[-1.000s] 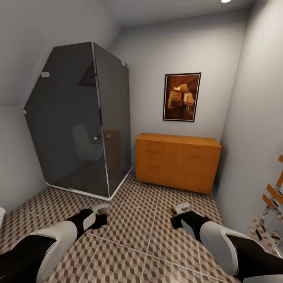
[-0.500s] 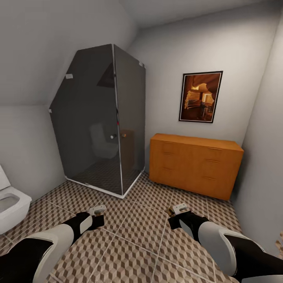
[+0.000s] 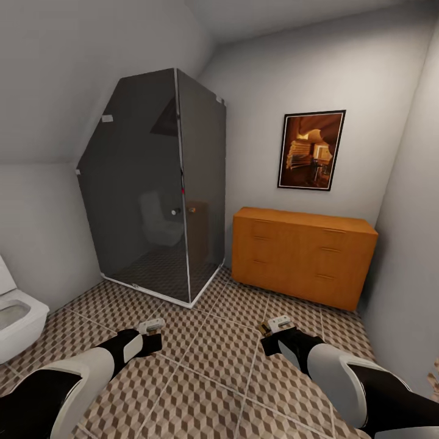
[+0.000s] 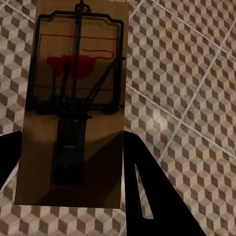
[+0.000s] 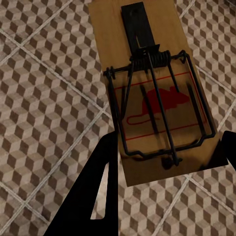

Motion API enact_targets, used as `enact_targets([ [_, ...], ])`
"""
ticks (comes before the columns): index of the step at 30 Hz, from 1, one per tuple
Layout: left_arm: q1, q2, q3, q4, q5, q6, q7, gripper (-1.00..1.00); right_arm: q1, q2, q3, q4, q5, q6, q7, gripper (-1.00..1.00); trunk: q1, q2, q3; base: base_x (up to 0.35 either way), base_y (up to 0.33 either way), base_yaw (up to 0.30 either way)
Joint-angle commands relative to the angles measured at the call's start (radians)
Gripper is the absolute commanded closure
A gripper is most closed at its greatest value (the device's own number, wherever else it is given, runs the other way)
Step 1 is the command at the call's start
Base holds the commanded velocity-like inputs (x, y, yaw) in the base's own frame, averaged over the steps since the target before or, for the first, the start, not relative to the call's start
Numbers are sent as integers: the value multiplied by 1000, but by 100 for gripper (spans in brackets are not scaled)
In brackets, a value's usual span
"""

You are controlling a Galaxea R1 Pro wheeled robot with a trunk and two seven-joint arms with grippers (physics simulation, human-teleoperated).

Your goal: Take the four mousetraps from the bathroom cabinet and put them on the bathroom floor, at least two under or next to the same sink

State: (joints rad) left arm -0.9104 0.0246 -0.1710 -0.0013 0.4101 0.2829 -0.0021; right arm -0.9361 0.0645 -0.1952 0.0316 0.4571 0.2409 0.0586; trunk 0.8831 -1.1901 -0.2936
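A wooden mousetrap (image 4: 73,98) with black wire and a red mouse print sits between the black fingers (image 4: 142,187) of my left gripper (image 3: 152,327), which is shut on it above the bathroom floor (image 3: 219,353). My right gripper (image 3: 275,324) is shut on a second mousetrap (image 5: 152,93), also held over the cube-patterned tiles. In the head view both grippers hover low in front of me. The orange-brown cabinet (image 3: 303,255) stands against the far wall, drawers shut, well beyond both grippers.
A dark glass shower cabin (image 3: 155,189) fills the far left corner. A white toilet (image 3: 15,317) stands at the left edge. A framed picture (image 3: 311,150) hangs above the cabinet. A grey wall (image 3: 408,244) closes in at the right.
The head view swung left between one second and half a second ago, bringing the toilet in and losing the slatted wood at the right. Since then nothing has moved.
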Motion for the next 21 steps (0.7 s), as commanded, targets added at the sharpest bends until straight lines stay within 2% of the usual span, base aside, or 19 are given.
enact_targets([
  [1,-1,0,-8,0,7,5,-1,100,-1,0,-8,1,9,3,1,100,0,-1,-1,0,0,0],
  [10,-1,1,-8,0,7,5,-1,100,-1,-2,-9,1,9,3,0,100,0,-1,-1,0,0,28],
  [21,-1,1,-8,0,7,4,-2,100,-1,-1,-8,1,9,3,0,100,0,-1,-1,0,0,273],
])
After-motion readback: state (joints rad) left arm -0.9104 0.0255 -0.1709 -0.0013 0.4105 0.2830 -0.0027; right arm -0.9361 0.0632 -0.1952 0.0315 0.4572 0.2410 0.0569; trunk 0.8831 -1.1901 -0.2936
